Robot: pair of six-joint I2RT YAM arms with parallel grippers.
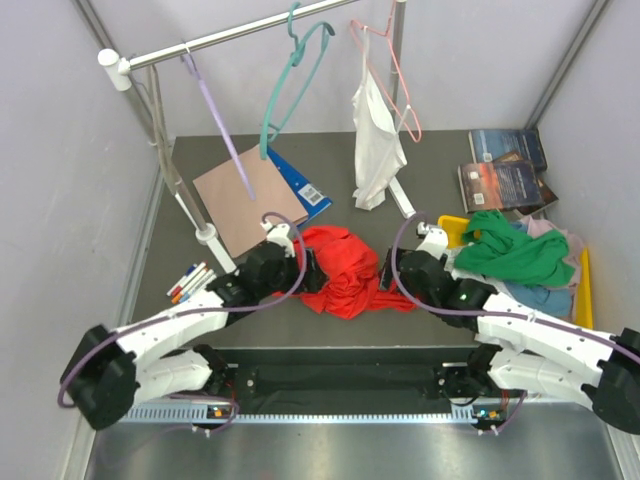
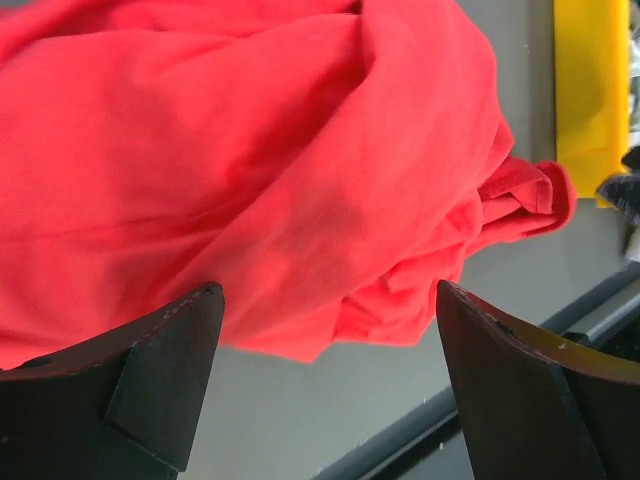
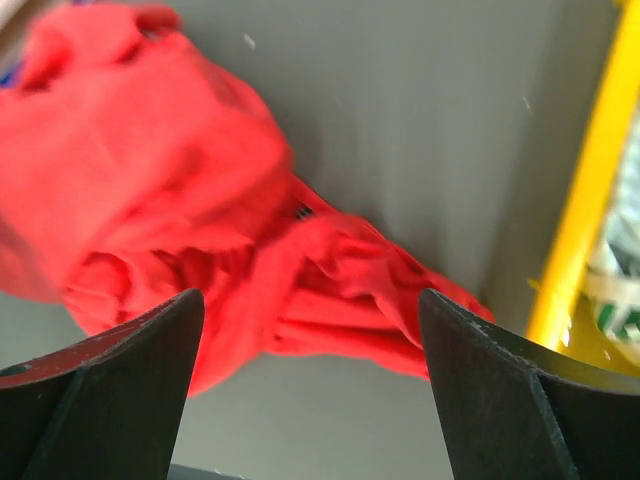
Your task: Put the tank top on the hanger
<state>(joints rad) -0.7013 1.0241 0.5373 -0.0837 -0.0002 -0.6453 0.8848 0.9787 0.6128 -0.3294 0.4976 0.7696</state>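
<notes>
Spread wide, my left tool (image 2: 327,300) and right tool (image 3: 310,300) flank the crumpled bright red fabric tank top (image 1: 345,268); this is the pickup step, I judge, and next I pinch its straps.

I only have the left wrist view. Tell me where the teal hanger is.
Observer: The hanger hangs empty on the rail at the back.
Operator: Report the right gripper.
Observer: The right gripper is open, at the tank top's right side.
Operator: Identify that yellow strip.
Observer: It's a yellow tray holding a green garment.
</notes>
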